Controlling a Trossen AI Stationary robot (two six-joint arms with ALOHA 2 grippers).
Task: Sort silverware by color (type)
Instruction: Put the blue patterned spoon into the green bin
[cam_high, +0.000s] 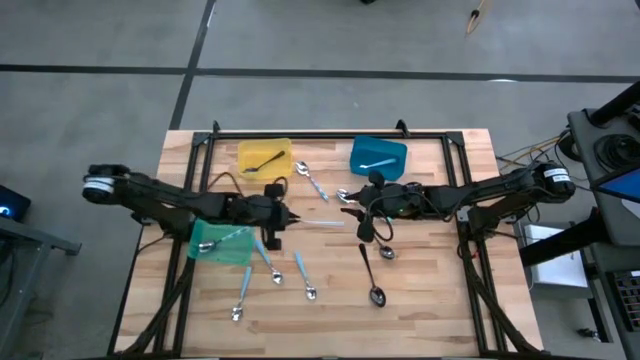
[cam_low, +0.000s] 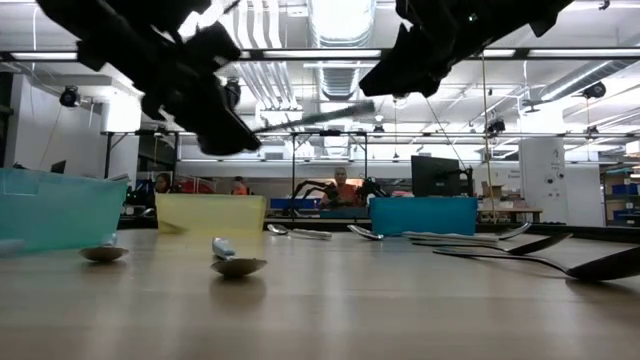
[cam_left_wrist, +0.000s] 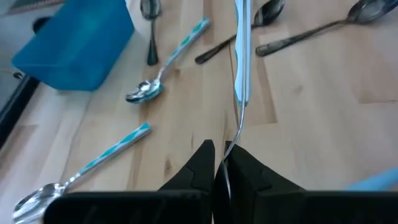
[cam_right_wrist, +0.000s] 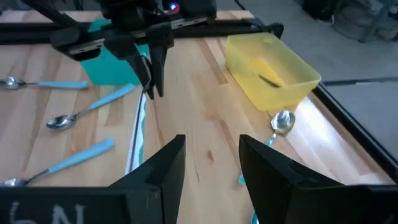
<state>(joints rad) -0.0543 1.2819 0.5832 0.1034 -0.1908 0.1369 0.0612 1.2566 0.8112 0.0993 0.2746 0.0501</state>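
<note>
The left gripper (cam_high: 280, 217) is pinching a blue-handled spoon (cam_high: 322, 223) above the table, handle pointing at the right gripper (cam_high: 352, 210), which is waiting nearby, fingers spread

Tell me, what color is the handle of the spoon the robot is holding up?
Light blue; the held spoon shows best in the left wrist view.

Your high view looks straight down on the whole desk (cam_high: 420, 300). Low view sits at desk-top height, facing the room. Each wrist view looks close across the boards; the right shares the yellow bin (cam_right_wrist: 273, 71) and the left the blue bin (cam_left_wrist: 74, 43) with overhead.
</note>
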